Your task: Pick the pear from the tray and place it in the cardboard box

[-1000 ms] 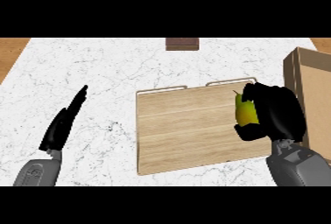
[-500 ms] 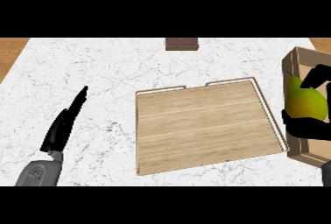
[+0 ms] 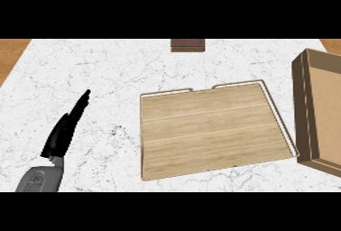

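White marble counter (image 3: 100,67), wooden tray (image 3: 213,131) mid-frame, cardboard box (image 3: 323,113) at the right edge. Diff vs 0.5 s ago: right hand and the pear it carried over the box are both gone from view; tray and box unmoved. Pear not visible now, so can't tell where it sits or how it looks. Left hand (image 3: 66,131) unchanged at lower left, fingers straight, holding nothing. Small dark block (image 3: 187,45) at the counter's far edge.

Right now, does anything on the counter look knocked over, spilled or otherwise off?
Nothing stands out. The wooden tray lies flat beside the cardboard box, which sits upright at the right edge. The left hand rests open at the left. The pear and the right hand are out of sight.
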You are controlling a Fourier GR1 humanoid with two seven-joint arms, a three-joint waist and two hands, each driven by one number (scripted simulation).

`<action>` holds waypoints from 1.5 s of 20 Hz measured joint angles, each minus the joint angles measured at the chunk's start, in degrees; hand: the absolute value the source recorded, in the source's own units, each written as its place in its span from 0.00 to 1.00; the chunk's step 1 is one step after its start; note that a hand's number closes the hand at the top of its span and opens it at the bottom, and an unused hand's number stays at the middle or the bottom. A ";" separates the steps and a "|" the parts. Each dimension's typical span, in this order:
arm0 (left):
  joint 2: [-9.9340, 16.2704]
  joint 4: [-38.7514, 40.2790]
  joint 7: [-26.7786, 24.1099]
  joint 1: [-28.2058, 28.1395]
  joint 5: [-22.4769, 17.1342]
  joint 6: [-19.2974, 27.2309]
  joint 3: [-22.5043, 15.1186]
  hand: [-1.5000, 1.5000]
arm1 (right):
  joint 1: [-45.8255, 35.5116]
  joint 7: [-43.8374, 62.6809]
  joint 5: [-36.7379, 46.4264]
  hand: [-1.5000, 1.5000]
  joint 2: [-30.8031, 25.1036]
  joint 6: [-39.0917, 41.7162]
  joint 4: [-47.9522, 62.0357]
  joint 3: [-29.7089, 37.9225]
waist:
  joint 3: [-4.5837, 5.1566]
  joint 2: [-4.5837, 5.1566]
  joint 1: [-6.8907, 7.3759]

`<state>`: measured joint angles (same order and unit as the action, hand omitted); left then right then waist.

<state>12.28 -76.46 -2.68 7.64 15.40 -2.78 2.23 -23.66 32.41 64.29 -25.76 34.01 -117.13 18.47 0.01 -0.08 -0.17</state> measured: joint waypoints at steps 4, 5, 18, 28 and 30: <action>0.42 -1.16 0.02 -0.78 -0.11 -0.71 0.22 0.50 | 1.29 -4.47 -3.12 1.00 -4.87 -0.29 5.31 7.16 | -0.02 0.02 0.03; 0.20 -0.73 -0.29 -0.55 0.15 -0.45 0.20 0.50 | 1.50 -5.31 -3.00 1.00 -5.59 -1.19 7.26 7.64 | -0.01 0.04 0.07; -0.25 -0.04 -0.20 0.67 0.07 -1.10 0.53 0.50 | 3.31 -16.23 -9.93 0.00 -9.69 -2.35 35.11 15.38 | -0.08 0.24 0.53; 0.30 0.76 -0.21 1.50 0.10 -1.50 1.17 0.50 | -2.61 -28.44 -22.30 0.00 -3.38 -16.31 43.16 23.46 | -0.11 0.17 0.49; -0.01 0.37 0.00 1.36 0.33 -1.24 0.97 0.50 | -3.62 -29.75 -25.26 0.00 -2.77 -17.67 45.11 25.66 | -0.09 0.15 0.49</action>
<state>12.28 -76.10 -2.68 9.00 15.73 -4.02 3.20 -27.28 2.66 39.03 -28.53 16.34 -72.02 44.12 -0.08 0.07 0.32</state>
